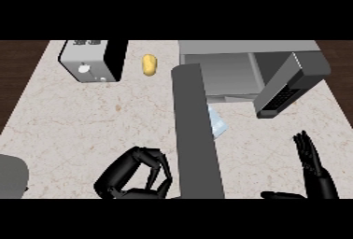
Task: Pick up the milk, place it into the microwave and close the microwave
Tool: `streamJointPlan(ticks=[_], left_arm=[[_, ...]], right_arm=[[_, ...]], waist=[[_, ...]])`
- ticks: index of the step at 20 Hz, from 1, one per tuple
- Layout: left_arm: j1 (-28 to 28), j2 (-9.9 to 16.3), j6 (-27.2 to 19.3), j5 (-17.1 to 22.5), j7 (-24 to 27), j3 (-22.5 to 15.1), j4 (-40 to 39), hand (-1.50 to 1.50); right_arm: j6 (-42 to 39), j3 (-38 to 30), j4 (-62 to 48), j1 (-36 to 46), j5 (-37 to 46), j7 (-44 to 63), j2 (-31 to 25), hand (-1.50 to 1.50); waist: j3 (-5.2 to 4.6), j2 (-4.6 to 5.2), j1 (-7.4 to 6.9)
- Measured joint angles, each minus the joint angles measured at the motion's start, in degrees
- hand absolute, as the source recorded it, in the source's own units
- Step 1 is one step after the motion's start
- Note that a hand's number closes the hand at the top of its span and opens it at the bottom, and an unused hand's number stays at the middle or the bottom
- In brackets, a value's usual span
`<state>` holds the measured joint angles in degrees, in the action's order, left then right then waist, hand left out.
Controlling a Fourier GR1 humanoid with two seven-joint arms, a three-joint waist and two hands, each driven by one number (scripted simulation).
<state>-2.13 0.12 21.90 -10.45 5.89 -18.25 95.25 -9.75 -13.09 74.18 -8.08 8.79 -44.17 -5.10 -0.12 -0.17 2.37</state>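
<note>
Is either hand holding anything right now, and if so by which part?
Nothing visibly held. The left hand is curled with nothing in it; the right hand is open. The milk lies apart, before the microwave.

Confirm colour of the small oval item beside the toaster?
Yellow item, best seen in the head view.

Beige marble counter point(82, 121), dark wood floor point(17, 74) beyond.

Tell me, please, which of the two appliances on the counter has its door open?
The microwave at the back right: its door is swung outward, showing the grey cavity. The toaster at the back left has no open door.
</note>
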Motion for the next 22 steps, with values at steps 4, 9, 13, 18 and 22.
streamJointPlan(ticks=[4, 9, 13, 18, 22], left_arm=[[6.23, 0.04, -0.02, -2.97, 0.69, -3.76, -8.84, 1.5], [14.95, 0.14, -6.86, -0.69, 5.9, -10.67, -23.34, 1.5], [20.1, 0.25, -13.0, 5.14, 8.94, -19.52, -31.65, 1.5], [24.49, 0.23, -23.12, 12.18, 10.37, -29.25, -37.54, 1.5], [27.05, 0.34, -31.23, 16.36, 9.29, -33.84, -38.48, 1.5]], right_arm=[[-1.47, -0.74, 6.8, -5.44, -1.57, 1.54, -0.96, -1.5], [-4.66, -1.73, 12.77, -10.39, -4.36, 0.95, -2.21, -1.5], [-7.86, -2.78, 15.71, -12.18, -7.17, 0.75, -3.7, -1.5], [-10.67, -2.84, 19.55, -12.51, -10.23, 1.66, -4.68, -1.5], [-11.31, -3.8, 22.48, -11.8, -11.89, 2.23, -6.59, -1.5]], waist=[[0.02, 0.11, -0.13], [0.03, 0.28, 0.1], [0.0, 0.5, 0.97], [-0.07, 0.76, 2.48], [-0.13, 1.01, 4.14]])
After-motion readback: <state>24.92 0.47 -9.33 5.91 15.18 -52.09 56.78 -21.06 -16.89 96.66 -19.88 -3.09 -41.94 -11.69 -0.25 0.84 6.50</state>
